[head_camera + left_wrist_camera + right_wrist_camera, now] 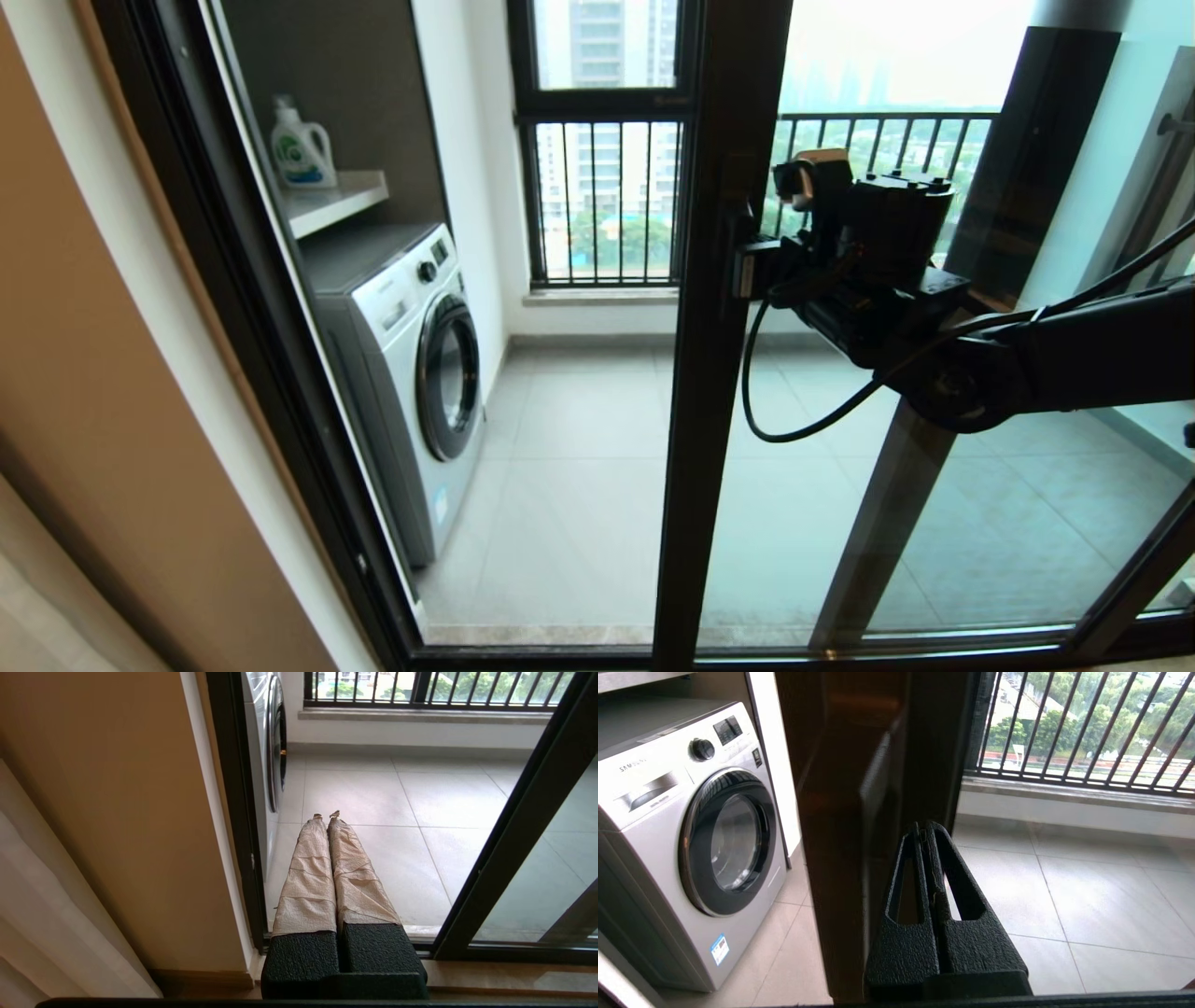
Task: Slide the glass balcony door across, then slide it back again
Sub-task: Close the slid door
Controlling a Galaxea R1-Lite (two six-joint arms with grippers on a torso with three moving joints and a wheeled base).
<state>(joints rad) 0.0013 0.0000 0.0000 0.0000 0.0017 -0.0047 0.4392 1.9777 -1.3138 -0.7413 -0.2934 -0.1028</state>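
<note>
Door stile (714,373) against right tool (747,266).

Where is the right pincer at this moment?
In the head view the right pincer is right of centre, shut, its tips at the glass balcony door stile, with the washing machine further left.

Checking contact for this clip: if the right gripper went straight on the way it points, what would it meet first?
Most likely the dark brown metal stile of the glass balcony door. The right gripper, jaws shut, already points at the stile beside its slim handle; whether it touches cannot be told.
</note>
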